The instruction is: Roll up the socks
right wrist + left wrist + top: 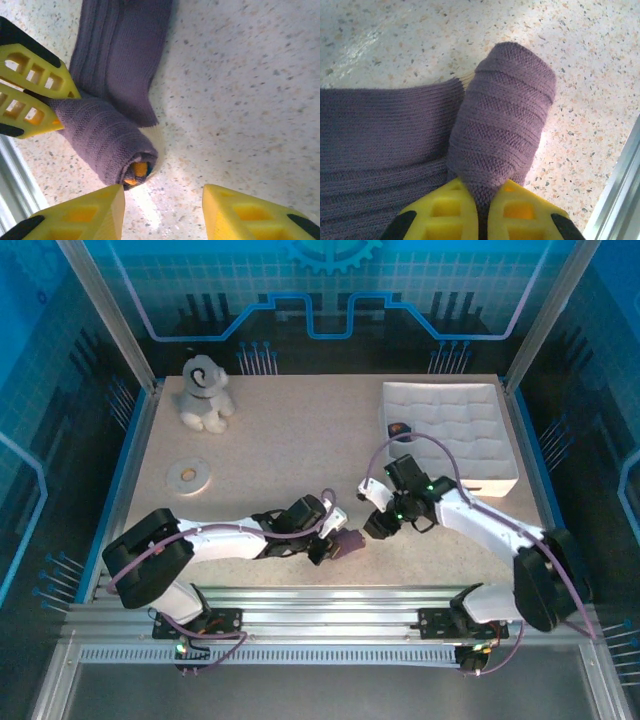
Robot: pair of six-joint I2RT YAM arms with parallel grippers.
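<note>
The dark purple socks (pixel 349 541) lie near the table's front edge, between my two grippers. One end is wound into a tight roll (pixel 505 115) and the rest lies flat (pixel 380 130) beside it. My left gripper (pixel 482 212) is shut on the near end of the roll. In the right wrist view the roll (pixel 102 137) shows orange fabric at its open end, and the flat part (pixel 120 55) runs away from it. My left gripper's yellow fingers (pixel 35 80) pinch the roll's far end. My right gripper (pixel 162 212) stands open just off the roll's end, with only bare table between its fingers.
A grey-white plush dog (pixel 205 392) sits at the back left, with a flat white ring (pixel 188 476) in front of it. A white compartment tray (pixel 470 480) stands at the back right. The metal rail (pixel 320 600) runs just in front of the socks along the front edge.
</note>
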